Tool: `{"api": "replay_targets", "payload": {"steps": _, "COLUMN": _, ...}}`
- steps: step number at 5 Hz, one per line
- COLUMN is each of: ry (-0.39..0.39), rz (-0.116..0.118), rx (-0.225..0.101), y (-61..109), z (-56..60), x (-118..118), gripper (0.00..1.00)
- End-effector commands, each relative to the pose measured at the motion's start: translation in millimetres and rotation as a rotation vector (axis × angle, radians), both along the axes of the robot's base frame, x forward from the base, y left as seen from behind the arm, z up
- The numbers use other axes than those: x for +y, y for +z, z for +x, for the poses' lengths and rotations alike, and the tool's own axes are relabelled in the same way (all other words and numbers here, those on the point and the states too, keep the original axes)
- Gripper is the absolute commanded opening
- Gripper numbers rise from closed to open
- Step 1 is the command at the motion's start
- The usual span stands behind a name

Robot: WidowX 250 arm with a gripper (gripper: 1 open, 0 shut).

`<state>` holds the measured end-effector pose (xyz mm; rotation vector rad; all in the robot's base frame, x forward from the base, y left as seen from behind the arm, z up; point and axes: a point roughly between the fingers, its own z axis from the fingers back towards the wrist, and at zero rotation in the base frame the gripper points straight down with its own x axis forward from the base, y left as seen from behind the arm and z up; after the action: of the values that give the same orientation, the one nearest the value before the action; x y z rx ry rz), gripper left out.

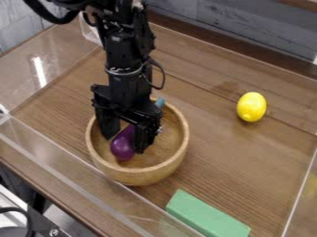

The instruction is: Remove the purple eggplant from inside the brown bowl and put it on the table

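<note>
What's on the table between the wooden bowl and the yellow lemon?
Nothing: in the camera view, only bare dark table lies between the brown bowl and the lemon.

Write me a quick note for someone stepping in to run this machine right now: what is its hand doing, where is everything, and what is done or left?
Hand: open, pointing straight down into the brown bowl, fingers either side of the purple eggplant. No grip shown yet.
Purple eggplant: lying inside the bowl, toward its left side.
Brown bowl: standing on the table, near the front.
Also there: a yellow lemon to the right, a green block at the front edge.
Done: hand lowered over the eggplant.
Left: close on it, lift it out, set it on the table.
</note>
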<state>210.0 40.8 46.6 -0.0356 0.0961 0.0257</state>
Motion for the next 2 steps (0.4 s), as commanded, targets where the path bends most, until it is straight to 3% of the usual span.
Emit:
{"api": "replay_targets", "payload": {"steps": 1, "ry": 0.015, "rz": 0.001, "rx": -0.044, "y": 5.5, "z": 8.5, "x": 4.1, "gripper": 1.00}}
{"api": "replay_targets", "payload": {"steps": 2, "ry": 0.023, "rz": -0.004, "rx": -0.053, "y": 4.5, "z": 10.7, "x": 5.3, "gripper": 1.00}}
